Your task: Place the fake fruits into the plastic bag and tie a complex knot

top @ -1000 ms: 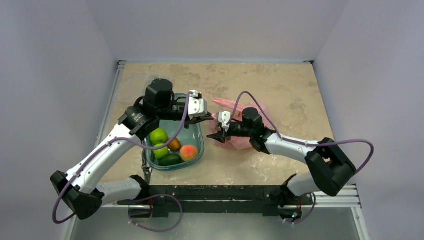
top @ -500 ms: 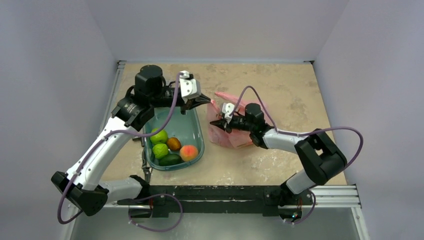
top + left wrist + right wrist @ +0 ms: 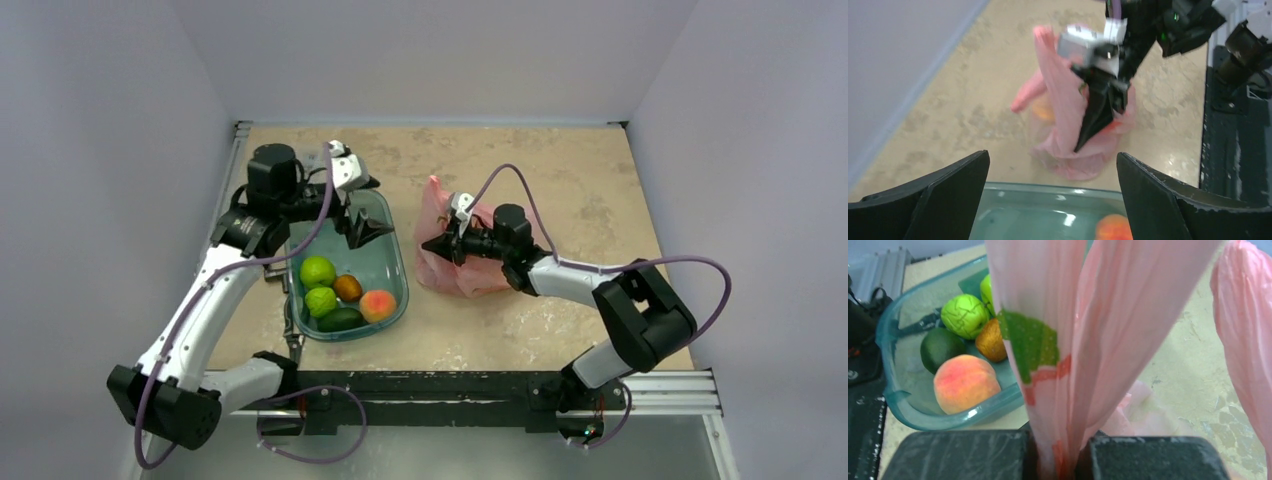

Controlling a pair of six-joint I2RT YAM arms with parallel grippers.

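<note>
Your right claw point(image 3: 1060, 456) is pressed together on a gathered fold of the thin, crinkly, translucent pink plastic bag point(image 3: 470, 272). The bag sits on the mottled beige bench point(image 3: 600, 170) just right of the teal-green clear plastic tub point(image 3: 378, 262). The pinched film stands upright and the rest slumps. Your left claw point(image 3: 362, 208) hangs spread wide and empty over the tub's far end. No knot is tied yet.

Watch the film first. It's slick and very thin, so it could creep out of that pinch, or tear if you pull hard. The light bag would drag across the bench rather than resist.

Held by a single bunch, the mouth looks closed, so a fruit brought over may find no opening and roll off.

The fruits in the tub are round and smooth: a blushed peach point(image 3: 966, 383), a crackled lime-green apple point(image 3: 965, 315), a smooth lime-green fruit, a dark green avocado point(image 3: 940, 346) and a brown kiwi-like piece point(image 3: 990, 341). They lie packed together, so a wide claw may nudge neighbours or catch the rigid rim.

An orange blur shows through the bag; I cannot tell what it is.
</note>
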